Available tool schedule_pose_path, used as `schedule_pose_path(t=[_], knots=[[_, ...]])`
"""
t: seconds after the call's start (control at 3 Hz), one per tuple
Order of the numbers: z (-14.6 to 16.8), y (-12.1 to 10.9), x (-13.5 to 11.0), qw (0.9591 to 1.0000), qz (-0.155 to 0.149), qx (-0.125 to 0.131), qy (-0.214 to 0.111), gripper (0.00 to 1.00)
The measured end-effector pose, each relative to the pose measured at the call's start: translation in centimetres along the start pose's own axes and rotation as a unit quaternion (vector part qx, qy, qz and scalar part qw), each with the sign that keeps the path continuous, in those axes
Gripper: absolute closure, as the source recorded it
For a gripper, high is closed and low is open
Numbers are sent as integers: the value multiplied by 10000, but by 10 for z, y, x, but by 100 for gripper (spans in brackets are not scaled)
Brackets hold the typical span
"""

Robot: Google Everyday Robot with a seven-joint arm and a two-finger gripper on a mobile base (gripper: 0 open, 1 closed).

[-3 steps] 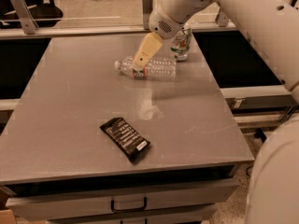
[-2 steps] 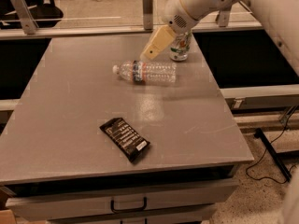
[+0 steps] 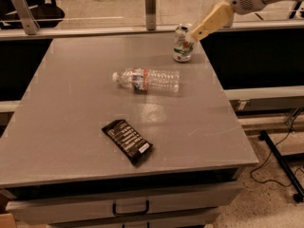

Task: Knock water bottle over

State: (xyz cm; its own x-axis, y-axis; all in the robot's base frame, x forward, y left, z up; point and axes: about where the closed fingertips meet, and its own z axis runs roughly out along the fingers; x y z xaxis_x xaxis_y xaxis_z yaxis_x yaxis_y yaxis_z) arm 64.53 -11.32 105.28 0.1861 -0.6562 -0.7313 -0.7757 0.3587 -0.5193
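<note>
The water bottle (image 3: 148, 80) is clear ribbed plastic with a white cap and a white, red and blue label. It lies on its side near the middle of the grey table (image 3: 71, 108), cap pointing left. My gripper (image 3: 197, 32) is raised at the back right, above and to the right of the bottle. Its tan fingers hang in front of the top of the dented white-and-green can (image 3: 182, 44) and are well apart from the bottle.
A black snack bag (image 3: 127, 141) lies flat near the table's front edge. A glass rail with metal posts (image 3: 150, 1) runs behind the table. Drawers (image 3: 130, 208) sit below the tabletop. Cables lie on the floor at right (image 3: 280, 160).
My gripper has lifted away from the bottle and moved up and to the right, toward the can. The bottle has rolled a little toward the front and lies still on its side.
</note>
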Motion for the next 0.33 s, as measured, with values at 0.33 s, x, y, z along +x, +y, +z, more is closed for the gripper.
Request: schedule_pose_path(t=[0.33], knots=[[-13,-3,10,9999,-120,92,65,0]])
